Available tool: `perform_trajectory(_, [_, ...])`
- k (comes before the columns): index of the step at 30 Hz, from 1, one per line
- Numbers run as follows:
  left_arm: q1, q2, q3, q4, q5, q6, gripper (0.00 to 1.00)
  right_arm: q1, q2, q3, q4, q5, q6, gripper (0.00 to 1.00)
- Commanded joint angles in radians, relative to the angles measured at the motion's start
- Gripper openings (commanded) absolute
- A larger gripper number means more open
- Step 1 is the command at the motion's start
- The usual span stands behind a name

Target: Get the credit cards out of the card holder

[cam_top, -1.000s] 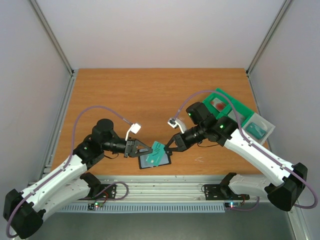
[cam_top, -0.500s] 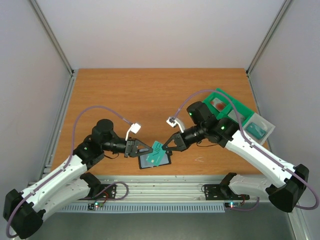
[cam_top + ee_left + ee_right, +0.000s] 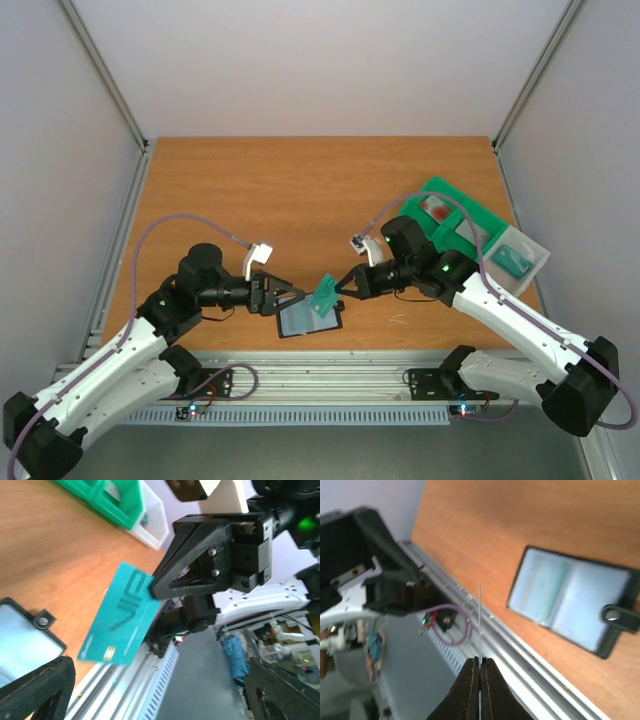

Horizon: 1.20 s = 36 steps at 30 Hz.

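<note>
The wooden counter [image 3: 300, 190] carries a green compartment tray [image 3: 468, 203] at its far right, with a white bin [image 3: 535, 255] set against the tray's outer side. A red item [image 3: 440, 210] lies in the tray and a teal item [image 3: 512, 260] in the bin.

Both arms reach inward and meet near the counter's near edge. The card holder [image 3: 305, 322] lies there, opened flat with its grey-blue inside facing up. Its little snap tab sticks out from one side (the right wrist view shows it plainly).

Just above the holder's far edge hangs a teal card [image 3: 324, 296], lifted clear of the counter and tilted. A chip and a pale logo show on its face in the left wrist view.

The right gripper [image 3: 338, 290] has its jaws pressed together on one corner of that card; from its own camera the card is seen edge-on, as a thin line rising from the fingertips.

The left gripper [image 3: 292, 299] sits just beside the holder's left end. Its jaws are spread wide, with nothing between them.
</note>
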Motion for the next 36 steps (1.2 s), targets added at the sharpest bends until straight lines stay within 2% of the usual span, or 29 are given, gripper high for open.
perform_trajectory(1, [-0.004,-0.033,0.031,-0.079,-0.155,0.049,0.97,-0.052,-0.044,-0.001,0.009,0.236,0.077,0.01])
perform_trajectory(3, [-0.004,-0.032,0.043,-0.116,-0.176,0.063,0.99,-0.097,-0.05,-0.005,0.0,0.29,0.089,0.01])
perform_trajectory(12, [-0.004,-0.039,0.046,-0.184,-0.236,0.094,0.99,-0.288,-0.084,-0.019,-0.042,0.549,0.123,0.01])
perform_trajectory(19, [-0.003,-0.06,0.052,-0.204,-0.27,0.12,0.99,-0.326,-0.136,-0.009,-0.141,0.887,0.066,0.01])
perform_trajectory(21, [-0.003,-0.057,0.048,-0.198,-0.27,0.12,0.99,-0.354,-0.152,-0.008,-0.145,0.931,0.041,0.01])
perform_trajectory(29, [-0.004,-0.041,0.045,-0.188,-0.292,0.118,0.99,-0.518,-0.162,-0.043,-0.119,1.006,-0.015,0.01])
perform_trajectory(36, [-0.004,-0.038,0.039,-0.184,-0.267,0.11,0.99,-0.82,-0.165,-0.041,-0.102,0.886,-0.048,0.01])
